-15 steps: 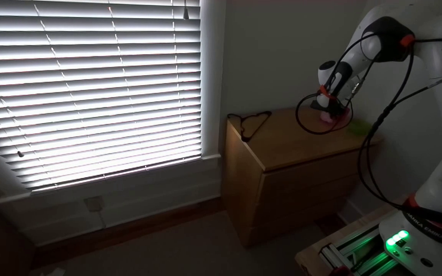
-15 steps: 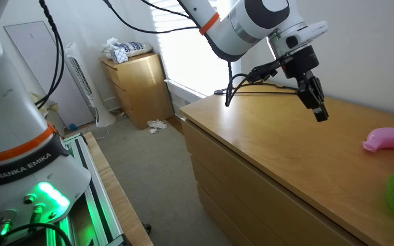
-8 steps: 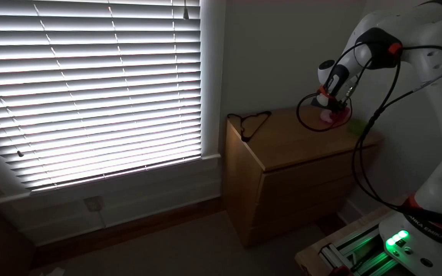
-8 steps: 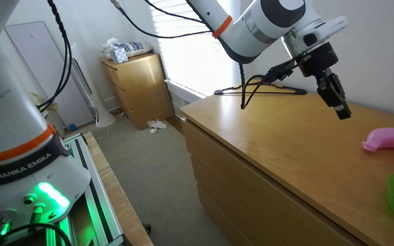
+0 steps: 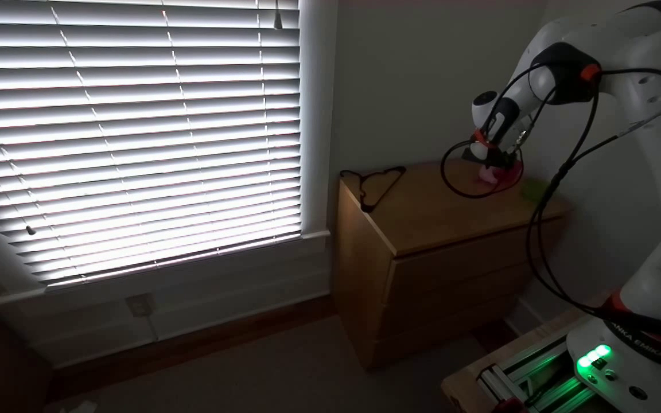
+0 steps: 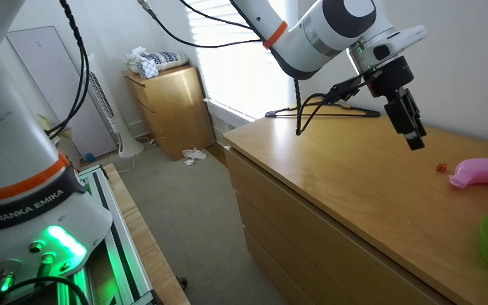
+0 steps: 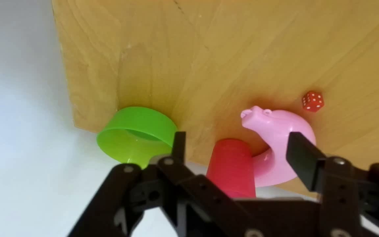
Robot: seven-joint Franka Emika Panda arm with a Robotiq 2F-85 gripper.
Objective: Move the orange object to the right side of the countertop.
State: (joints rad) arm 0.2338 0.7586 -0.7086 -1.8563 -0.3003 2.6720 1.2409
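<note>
The orange object is a tiny orange-red die with white dots. It lies on the countertop, just beside the back of a pink toy. In the wrist view the die sits past the toy, up and to the right of the jaws. My gripper stands open there, fingers wide apart with nothing held. Between and below the fingers I see a red cup and part of the toy, both farther down. In an exterior view the gripper hangs above the countertop, clear of the die.
The pink toy touches or overlaps the red cup. A green container stands near the countertop's edge. A black hanger lies at the opposite end. A wall runs along the back, and cables loop from the arm.
The gripper has opened. The die, unseen before, now shows on the countertop by the pink toy. The arm swung toward the toy, then moved slightly back.
</note>
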